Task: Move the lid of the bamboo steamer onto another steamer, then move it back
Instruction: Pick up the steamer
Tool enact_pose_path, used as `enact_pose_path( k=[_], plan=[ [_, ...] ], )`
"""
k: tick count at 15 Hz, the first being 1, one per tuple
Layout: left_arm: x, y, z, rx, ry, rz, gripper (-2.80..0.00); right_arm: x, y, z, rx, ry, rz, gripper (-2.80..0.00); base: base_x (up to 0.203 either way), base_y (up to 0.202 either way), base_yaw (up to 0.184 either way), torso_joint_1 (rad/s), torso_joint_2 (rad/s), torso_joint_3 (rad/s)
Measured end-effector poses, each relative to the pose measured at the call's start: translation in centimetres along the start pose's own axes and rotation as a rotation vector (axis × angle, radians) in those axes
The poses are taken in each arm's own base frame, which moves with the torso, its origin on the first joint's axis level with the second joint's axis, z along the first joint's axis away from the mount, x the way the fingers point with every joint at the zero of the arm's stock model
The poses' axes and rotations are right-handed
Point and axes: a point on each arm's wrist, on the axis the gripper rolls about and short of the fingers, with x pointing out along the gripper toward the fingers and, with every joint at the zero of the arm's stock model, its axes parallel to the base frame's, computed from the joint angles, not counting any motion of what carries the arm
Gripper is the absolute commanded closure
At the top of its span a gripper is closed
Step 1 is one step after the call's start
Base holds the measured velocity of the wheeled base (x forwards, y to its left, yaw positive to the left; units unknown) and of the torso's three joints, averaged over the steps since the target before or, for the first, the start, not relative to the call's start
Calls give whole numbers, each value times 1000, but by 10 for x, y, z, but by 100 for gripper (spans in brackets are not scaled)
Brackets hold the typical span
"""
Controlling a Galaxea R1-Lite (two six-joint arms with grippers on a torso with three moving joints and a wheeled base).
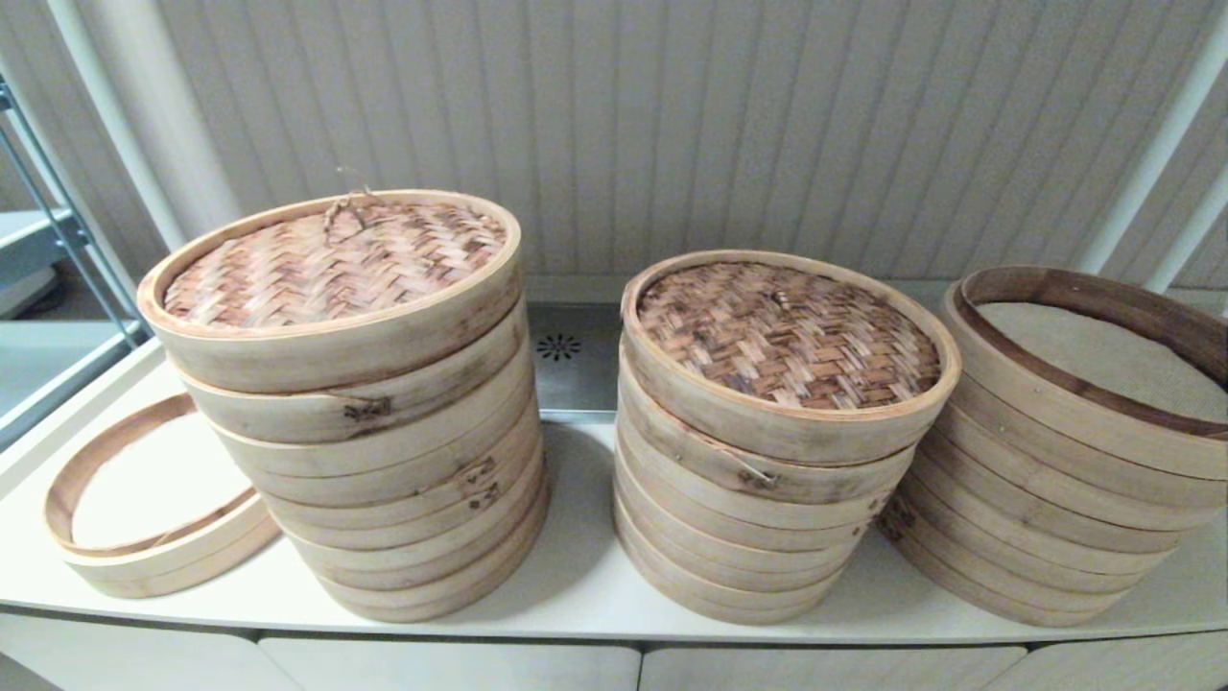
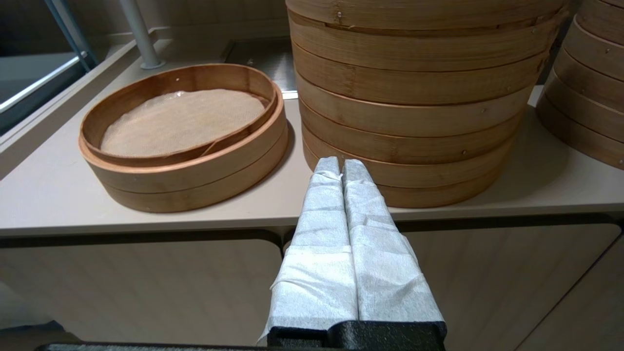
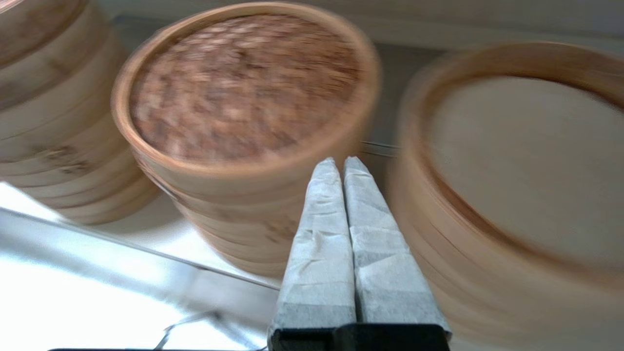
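Observation:
Three steamer stacks stand on the white counter in the head view. The tall left stack (image 1: 384,461) carries a woven lid (image 1: 336,264) with a small loop handle. A second woven lid (image 1: 787,336) tops the middle stack (image 1: 748,518). The right stack (image 1: 1046,480) has no lid and shows a cloth liner. Neither gripper appears in the head view. My left gripper (image 2: 340,165) is shut and empty, low in front of the counter edge by the tall stack (image 2: 414,97). My right gripper (image 3: 340,163) is shut and empty, in front of and above the middle stack's lid (image 3: 243,83).
A single low steamer tray (image 1: 144,499) with a cloth liner lies on the counter at the far left, also seen as the tray (image 2: 185,141) in the left wrist view. A metal drain panel (image 1: 561,355) sits behind the stacks. A metal rack (image 1: 48,221) stands at the left.

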Motion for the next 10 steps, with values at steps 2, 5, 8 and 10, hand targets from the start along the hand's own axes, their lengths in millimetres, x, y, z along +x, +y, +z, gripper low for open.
enact_pose_path(
  k=[2,5,8,10],
  plan=[
    [0,0,0,0,0,0,0,39,15,7,-6,75,42,0,0,0,0,0,0,0],
    [0,0,0,0,0,0,0,91,43,7,-47,161,22,0,0,0,0,0,0,0],
    [0,0,0,0,0,0,0,132,61,7,-71,203,6,-280,0,0,0,0,0,0],
    [0,0,0,0,0,0,0,153,71,5,-73,218,14,-280,0,0,0,0,0,0]
  ],
)
